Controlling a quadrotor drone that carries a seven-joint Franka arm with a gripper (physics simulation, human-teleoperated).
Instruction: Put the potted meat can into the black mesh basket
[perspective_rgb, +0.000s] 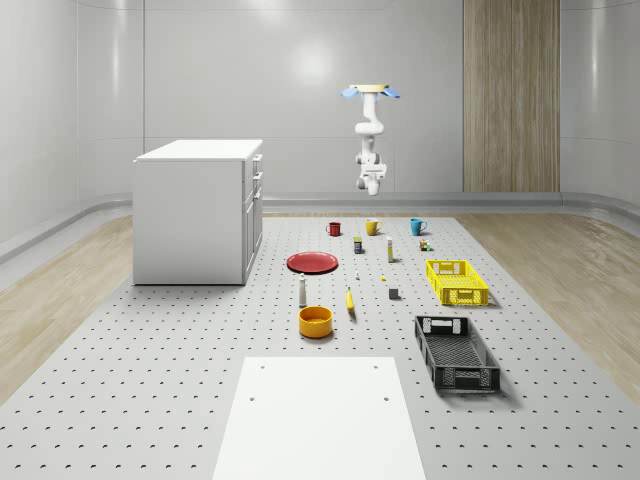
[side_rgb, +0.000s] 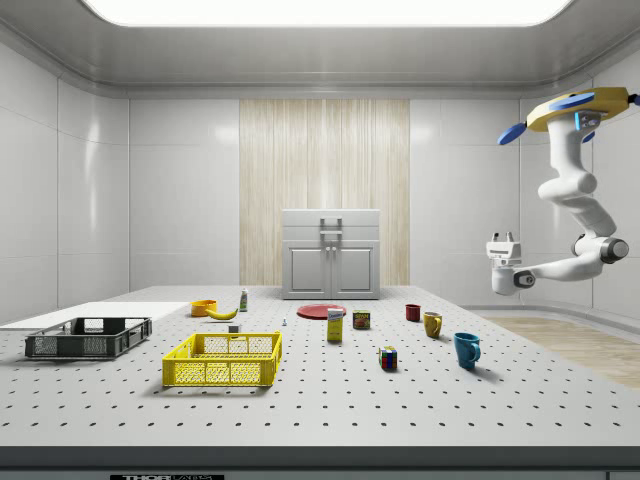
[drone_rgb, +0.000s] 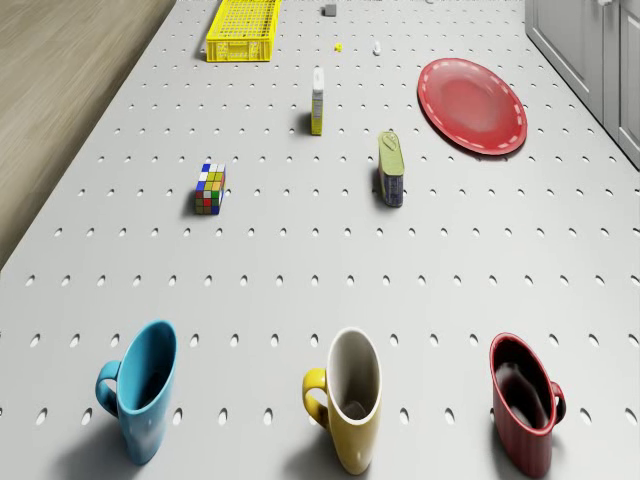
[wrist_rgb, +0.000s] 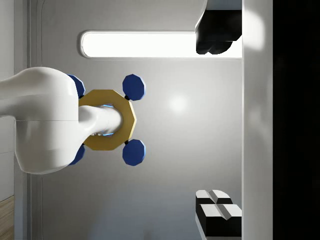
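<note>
The potted meat can (perspective_rgb: 358, 244) (side_rgb: 361, 319) (drone_rgb: 391, 172) stands on the perforated table beside the red plate (perspective_rgb: 313, 262), just in front of the row of mugs. The black mesh basket (perspective_rgb: 457, 353) (side_rgb: 88, 337) lies at the near right in the whole-scene view, with nothing in it. The drone (perspective_rgb: 371, 92) (side_rgb: 580, 108) hovers high over the table's far end, behind the mugs. Its arm hangs folded below it, and the gripper (perspective_rgb: 372, 182) (side_rgb: 500, 242) (wrist_rgb: 216, 121) is turned up towards the drone, open, holding nothing, far above the can.
A yellow crate (perspective_rgb: 457, 282) (side_rgb: 224, 358) lies between the basket and the mugs. Red (drone_rgb: 523, 400), yellow (drone_rgb: 347, 398) and blue (drone_rgb: 140, 388) mugs, a Rubik's cube (drone_rgb: 210, 188), a yellow box (drone_rgb: 317, 101), a banana (perspective_rgb: 350, 300) and an orange bowl (perspective_rgb: 315, 321) stand about. A white cabinet (perspective_rgb: 198, 210) is at the left.
</note>
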